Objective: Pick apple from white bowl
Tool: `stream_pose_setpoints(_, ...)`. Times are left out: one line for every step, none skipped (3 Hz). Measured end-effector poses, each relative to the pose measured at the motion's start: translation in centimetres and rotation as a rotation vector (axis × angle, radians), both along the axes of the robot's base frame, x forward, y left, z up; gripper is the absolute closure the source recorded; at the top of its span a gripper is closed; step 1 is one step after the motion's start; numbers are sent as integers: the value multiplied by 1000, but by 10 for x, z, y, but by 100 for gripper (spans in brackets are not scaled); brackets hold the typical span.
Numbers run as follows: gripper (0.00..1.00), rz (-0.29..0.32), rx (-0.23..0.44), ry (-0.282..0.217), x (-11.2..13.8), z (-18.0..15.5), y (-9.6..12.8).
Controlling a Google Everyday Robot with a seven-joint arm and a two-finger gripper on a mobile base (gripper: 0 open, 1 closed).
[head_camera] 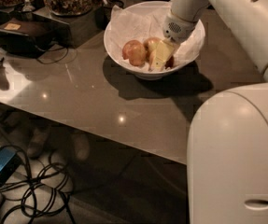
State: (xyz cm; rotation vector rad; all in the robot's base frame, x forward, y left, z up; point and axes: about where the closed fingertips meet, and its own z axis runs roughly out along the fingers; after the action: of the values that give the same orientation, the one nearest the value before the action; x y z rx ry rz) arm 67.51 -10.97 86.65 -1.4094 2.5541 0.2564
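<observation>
My gripper (161, 55) is down inside the white bowl (145, 72), pressed by the pale apple (151, 44); can't tell if it's closed on anything. Bigger reddish apple (133, 52) crowds the left, red apple (170, 63) the right. Black box (21, 34) sits on the table (96, 101), well left

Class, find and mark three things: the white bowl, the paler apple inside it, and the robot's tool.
white bowl (143, 73), camera view, front outer wall.
apple (150, 43), camera view, its upper skin.
tool (160, 56), camera view, yellowish tip inside the bowl beside the apple.
</observation>
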Motion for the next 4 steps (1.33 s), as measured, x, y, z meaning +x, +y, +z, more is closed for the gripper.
stream_pose_setpoints(50, 0, 0, 0, 0, 0, 0)
stream_pose_setpoints(73, 0, 0, 0, 0, 0, 0)
stream_pose_setpoints(96, 0, 0, 0, 0, 0, 0)
stream_pose_setpoints(100, 26, 51, -25, -4, 15, 1)
